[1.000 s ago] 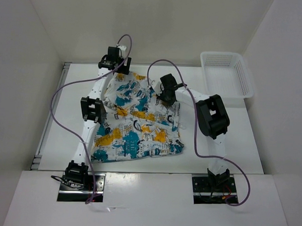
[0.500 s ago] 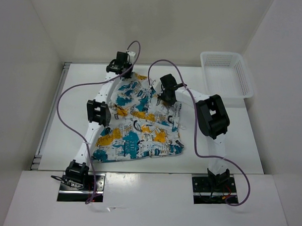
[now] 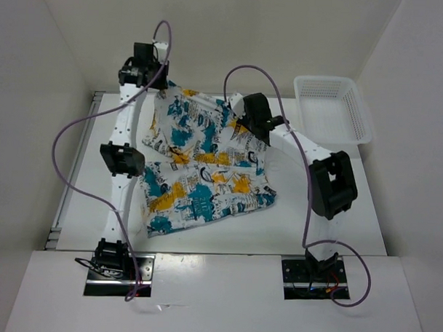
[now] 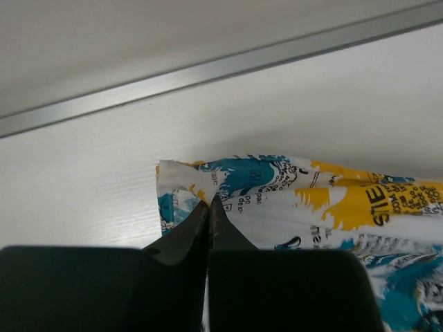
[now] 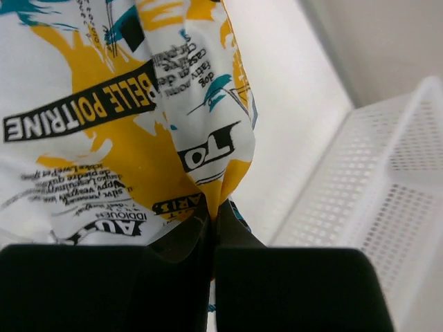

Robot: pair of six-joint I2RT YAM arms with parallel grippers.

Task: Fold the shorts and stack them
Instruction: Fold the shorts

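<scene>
From above, the left arm stretches nearly straight along the table's [image 3: 82,197] left side. The left gripper [image 3: 160,85] is pinched shut on a far corner of the shorts [image 3: 200,165]. The right arm bends at the elbow and reaches leftward, and the right gripper [image 3: 236,110] is clamped on the other far corner. The cloth spans between them and trails back toward the bases.

Left wrist: the closed fingertips nip a printed corner, with a metal rail [image 4: 208,69] beyond.

Right wrist: the closed jaws grip a fold hanging ahead, with the basket [image 5: 374,180] to their right.
</scene>
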